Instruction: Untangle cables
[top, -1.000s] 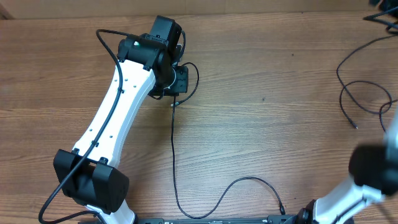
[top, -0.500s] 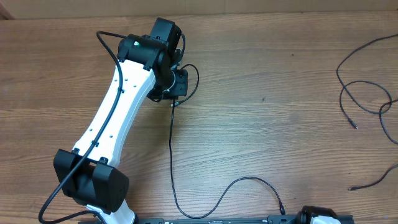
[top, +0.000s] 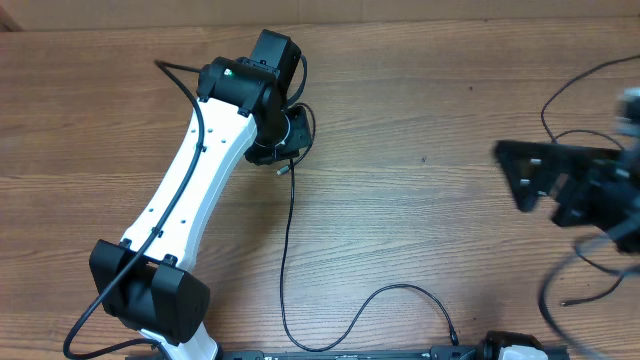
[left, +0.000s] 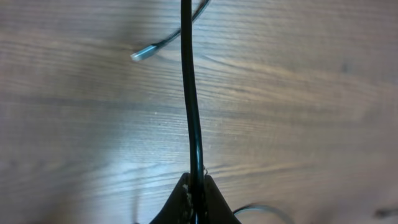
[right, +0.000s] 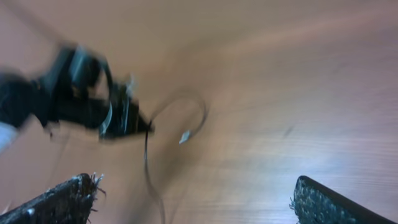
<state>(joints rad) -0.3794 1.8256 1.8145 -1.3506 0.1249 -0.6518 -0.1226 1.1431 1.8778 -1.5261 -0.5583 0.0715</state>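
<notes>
One cable (left: 189, 93) is pinched in the left gripper (left: 194, 185), while the right gripper (right: 199, 202) hangs spread, well apart.

Overhead downward — only left gripper holding cable (top: 285, 250)

The left arm (top: 195, 180) is white with bulky black joints and dark screw dots. A black wire (top: 172, 68) runs along it, and a green light (top: 231, 70) glows at eleven o'clock. The right hand (right: 194, 183) has black fingers (right: 62, 202).

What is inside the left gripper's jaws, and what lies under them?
A thin black cable is pinched in the shut left gripper, above the brown wooden table. A silvery plug end lies farther out. The clamped stretch itself is covered.
</notes>
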